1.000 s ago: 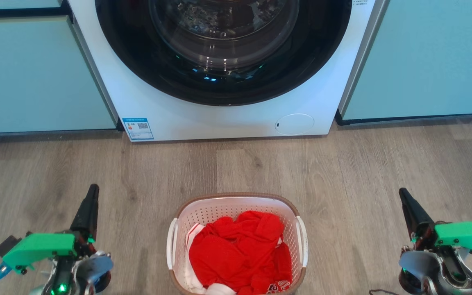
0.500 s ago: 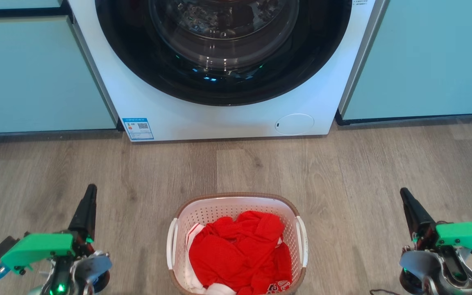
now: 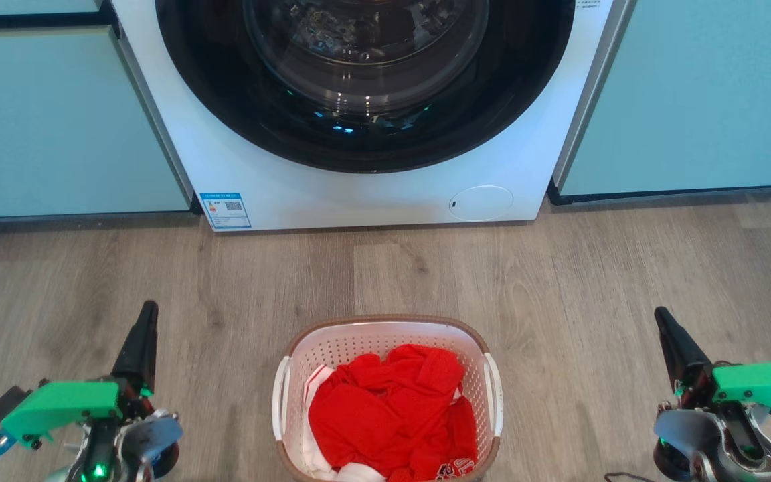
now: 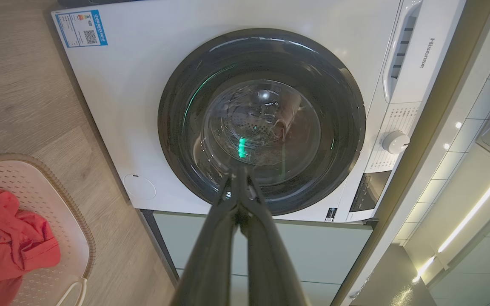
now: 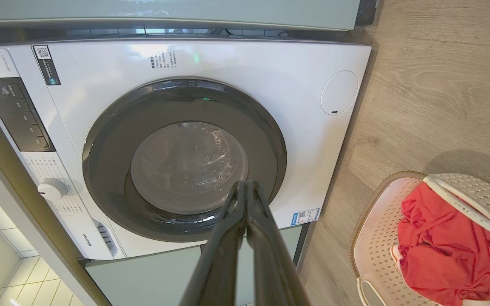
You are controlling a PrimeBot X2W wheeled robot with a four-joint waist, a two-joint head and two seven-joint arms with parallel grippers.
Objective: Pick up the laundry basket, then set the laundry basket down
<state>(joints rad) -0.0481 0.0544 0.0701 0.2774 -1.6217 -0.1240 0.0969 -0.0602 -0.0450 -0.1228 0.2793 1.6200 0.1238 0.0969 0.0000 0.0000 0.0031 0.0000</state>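
The laundry basket stands on the wood floor at the bottom centre of the head view, white perforated plastic with a brown rim and white side handles, red and white clothes piled inside. It also shows at the left edge of the left wrist view and at the lower right of the right wrist view. My left gripper hovers well to the basket's left, shut and empty. My right gripper hovers well to the basket's right, also shut with nothing held.
A white front-loading washing machine with its dark round door shut stands straight ahead beyond the basket. Pale green cabinets flank it on both sides. Bare wood floor lies between the washer and the basket.
Both grippers have drifted very slightly outward. The basket has not moved.
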